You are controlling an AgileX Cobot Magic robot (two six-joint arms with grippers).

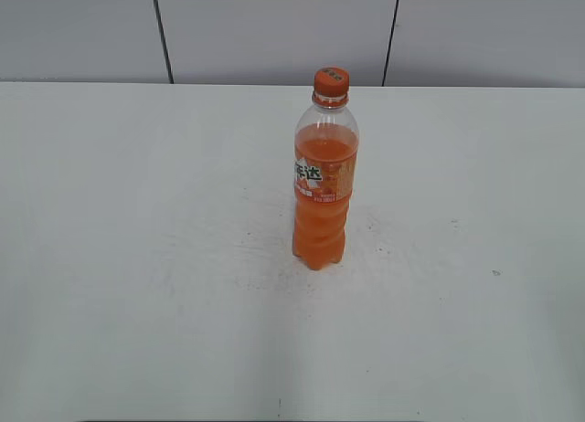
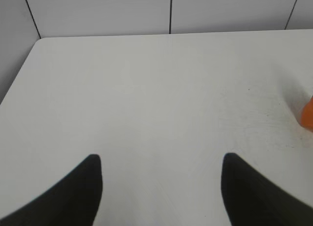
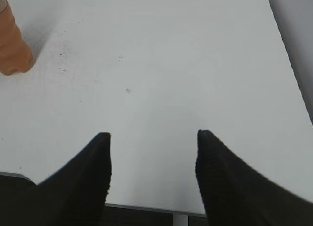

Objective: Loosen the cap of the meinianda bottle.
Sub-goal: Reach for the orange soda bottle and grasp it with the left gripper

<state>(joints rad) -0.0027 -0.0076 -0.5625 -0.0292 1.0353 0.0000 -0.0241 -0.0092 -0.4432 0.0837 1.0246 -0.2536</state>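
A: Where does everything stand?

B: The meinianda bottle (image 1: 324,180) stands upright near the middle of the white surface (image 1: 137,258), alone, with the cap (image 1: 331,81) seated on its neck. Neither arm shows in the exterior view. The left hand (image 2: 161,179) is spread and empty above bare surface, with only an orange sliver of the bottle at the right edge of its view. The right hand (image 3: 152,160) is spread and empty too, near the surface's front edge, with the bottle's base at the upper left of its view.

A: What could go wrong from here?

B: I'd say the bottle is tall on a narrow, lobed foot, so a hand arriving off-centre could knock it over. The waisted lower body looks grooved, but a loose hold there could let the whole bottle spin with the cap instead of freeing it. The cap is small next to either hand, so a pinch set too low may land on the neck ring, and one set too high may slip off the ribs. It looks like a fizzy drink, so a tumble before opening could make it foam out.

A: Any writing?

B: The orange label (image 1: 322,178) carries large white characters edged in green; the one I can make out is 达. Smaller print beneath, and the faint print on the cap's top, are too small to read.
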